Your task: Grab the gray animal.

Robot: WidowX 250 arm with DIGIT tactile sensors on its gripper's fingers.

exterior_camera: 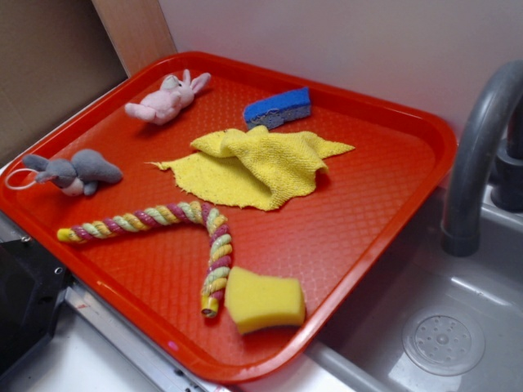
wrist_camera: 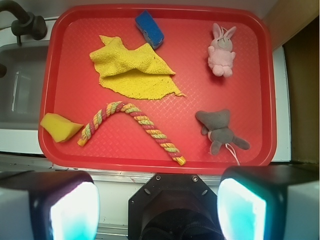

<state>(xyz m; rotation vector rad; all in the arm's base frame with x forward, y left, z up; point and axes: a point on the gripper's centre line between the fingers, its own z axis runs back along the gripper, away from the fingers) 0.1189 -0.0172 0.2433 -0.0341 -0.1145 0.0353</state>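
The gray animal is seen lying on its side near one corner of the red tray, with its white cord trailing toward the rim. The pink bunny lies well apart along the same side, and the rope toy ends near the animal but is not touching it. A yellow cloth, a blue sponge and a yellow sponge are spread over the rest of the tray. In the wrist view the gripper is held high above the tray's near edge, its two pads wide apart and nothing held between them. The reach has not yet been made, by the look of it. The gripper is best brought over the plump body rather than the thin cord or the ears, lowered until the pads straddle the torso across its narrow width, and closed firmly, since plush gives. The nearby rim should be cleared on the descent.
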